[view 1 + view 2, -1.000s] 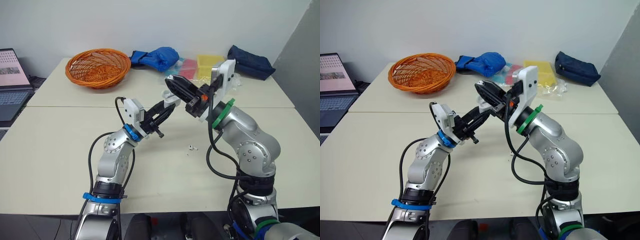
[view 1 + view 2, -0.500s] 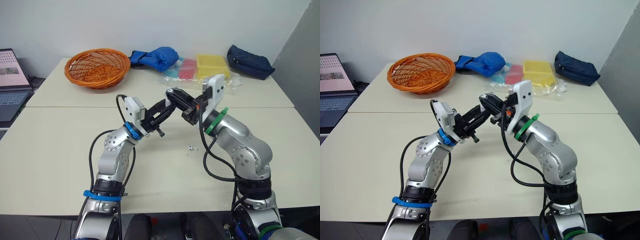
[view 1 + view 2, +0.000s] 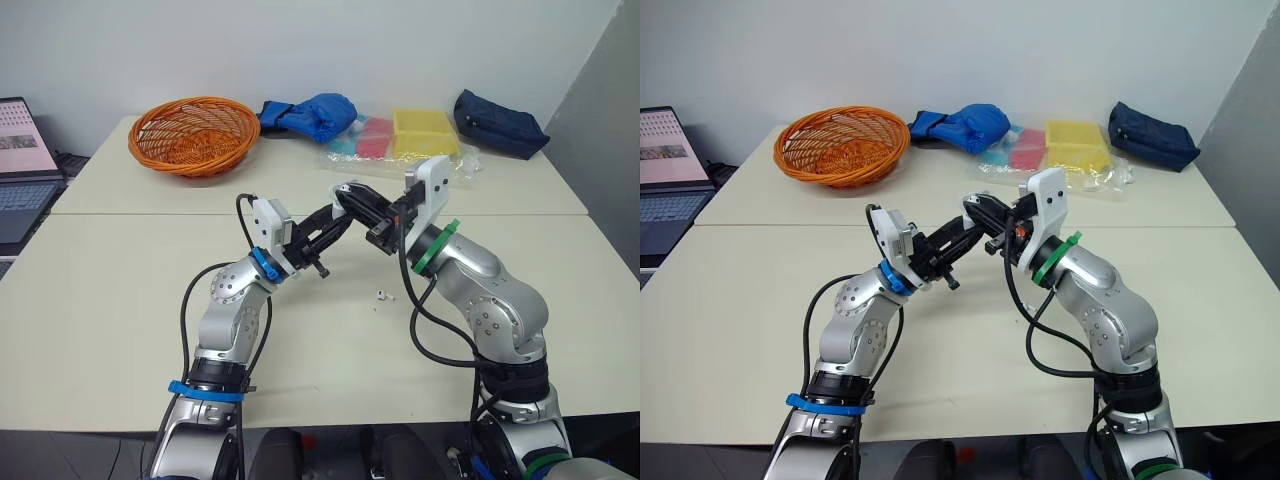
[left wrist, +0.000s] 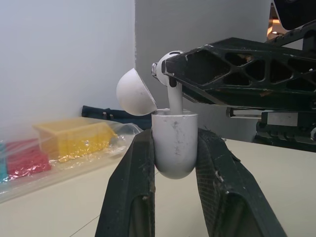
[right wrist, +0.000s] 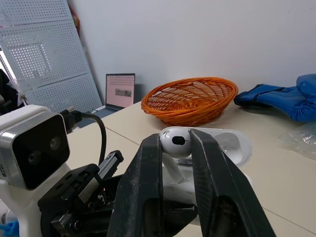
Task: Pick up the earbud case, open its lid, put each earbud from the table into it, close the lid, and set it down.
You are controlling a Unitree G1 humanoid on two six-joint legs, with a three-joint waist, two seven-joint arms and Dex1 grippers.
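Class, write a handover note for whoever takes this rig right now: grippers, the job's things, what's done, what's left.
Left gripper: shut on the case, held above the table, lid open.
Right gripper: shut on an earbud, stem partly in the case.
Second earbud: on the table by the right arm.
Done: case picked up, lid opened.
Left: seat and release this earbud, add the second, close lid, set case down.
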